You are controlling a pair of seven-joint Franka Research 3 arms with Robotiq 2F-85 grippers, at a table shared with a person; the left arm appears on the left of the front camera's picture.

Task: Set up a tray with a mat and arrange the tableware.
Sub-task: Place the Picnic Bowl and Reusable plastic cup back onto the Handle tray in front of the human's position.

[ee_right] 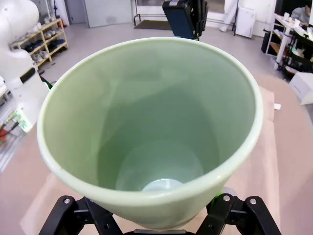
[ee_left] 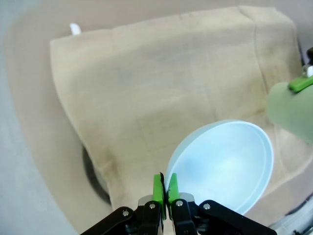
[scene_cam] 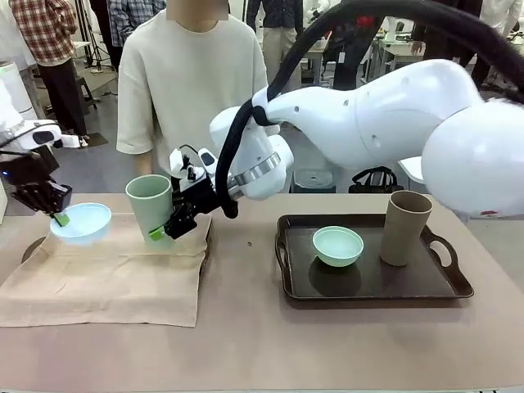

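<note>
Two cups, two bowls, one mat, two trays. Green cup (scene_cam: 149, 205) near upright, mouth up, long axis slightly tilted, gripped between right jaws at mat's (scene_cam: 106, 278) far edge. Blue bowl (scene_cam: 82, 223) pinched at rim by closed left jaws, over mat's left. Mint bowl (scene_cam: 338, 246), upright tan cup (scene_cam: 405, 228) on tray (scene_cam: 368, 288).

Pinkish-brown table (scene_cam: 246, 336) bears two things. At 9 o'clock, left tray (scene_cam: 31, 248), dark, under beige mat (scene_cam: 106, 278) whose front edge spills onto tabletop. At 3 o'clock, right tray (scene_cam: 377, 300), dark, handled, well apart from mat.
</note>
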